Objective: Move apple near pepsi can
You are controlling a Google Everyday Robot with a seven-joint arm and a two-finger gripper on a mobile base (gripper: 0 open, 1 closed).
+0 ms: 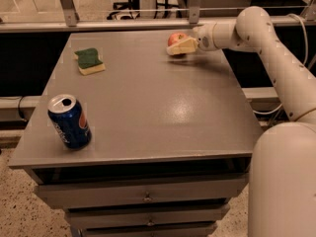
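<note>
The red apple [175, 36] sits at the far edge of the grey table [163, 112], right of centre. My gripper [174, 46] reaches in from the right and is right at the apple; its pale front side covers the apple's lower near part. The dark blue pepsi can [69, 122] stands upright at the table's near left corner, far from the apple and the gripper.
A green-and-yellow sponge [90, 61] lies at the far left of the table. My white arm [276, 58] spans the right side above the table edge. A metal rail [123, 23] runs behind the table. Drawers [146, 196] are below the front edge.
</note>
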